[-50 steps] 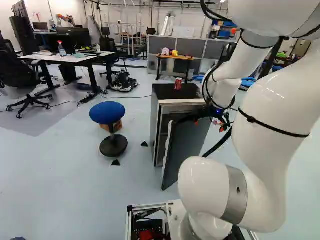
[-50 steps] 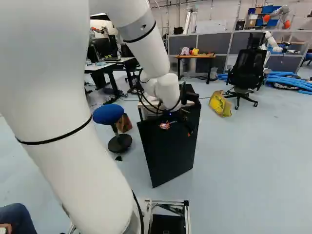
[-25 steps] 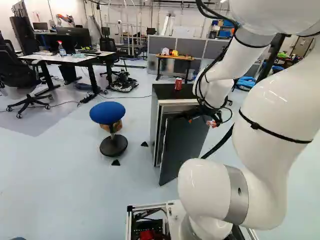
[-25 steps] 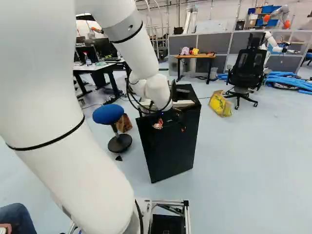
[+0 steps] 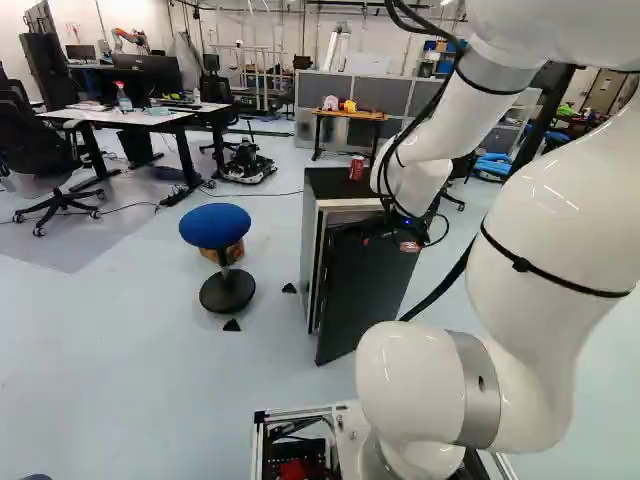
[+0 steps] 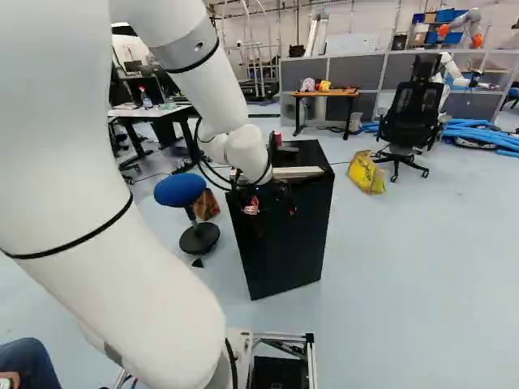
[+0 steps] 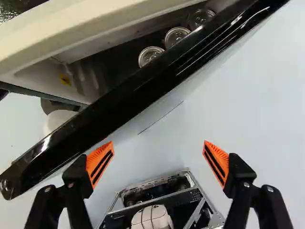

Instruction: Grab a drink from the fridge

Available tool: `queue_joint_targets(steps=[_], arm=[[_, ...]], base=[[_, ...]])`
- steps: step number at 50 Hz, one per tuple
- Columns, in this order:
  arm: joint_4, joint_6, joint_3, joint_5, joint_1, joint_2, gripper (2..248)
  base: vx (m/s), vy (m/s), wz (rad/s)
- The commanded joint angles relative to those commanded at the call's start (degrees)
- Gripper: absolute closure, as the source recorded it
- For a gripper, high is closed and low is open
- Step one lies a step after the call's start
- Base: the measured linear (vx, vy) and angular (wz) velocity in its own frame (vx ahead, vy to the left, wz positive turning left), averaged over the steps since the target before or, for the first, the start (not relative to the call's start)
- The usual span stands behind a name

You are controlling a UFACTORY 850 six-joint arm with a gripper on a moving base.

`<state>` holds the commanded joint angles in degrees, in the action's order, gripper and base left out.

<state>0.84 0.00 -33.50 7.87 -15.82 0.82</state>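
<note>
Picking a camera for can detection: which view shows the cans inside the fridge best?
Wrist view: it looks into the gap between fridge and open door, showing three can tops. Left base view: door ajar, none of those cans visible. Right base view: the door's outer face, cans hidden.

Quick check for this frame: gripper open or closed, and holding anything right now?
Orange-padded black two-finger gripper: open, holding nothing; the fridge door's glossy black edge lies ahead, ungripped.
</note>
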Motion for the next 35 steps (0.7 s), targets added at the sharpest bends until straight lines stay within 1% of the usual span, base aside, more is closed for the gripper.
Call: queue_joint_targets(steps=[25, 35], arm=[[0.0, 0.0, -0.98, -1.53, 5.04, 0.93, 3], [0.0, 0.0, -1.8, -1.55, 6.41, 1.71, 3]], base=[[0.0, 0.0, 0.0], [0.0, 0.0, 0.0]])
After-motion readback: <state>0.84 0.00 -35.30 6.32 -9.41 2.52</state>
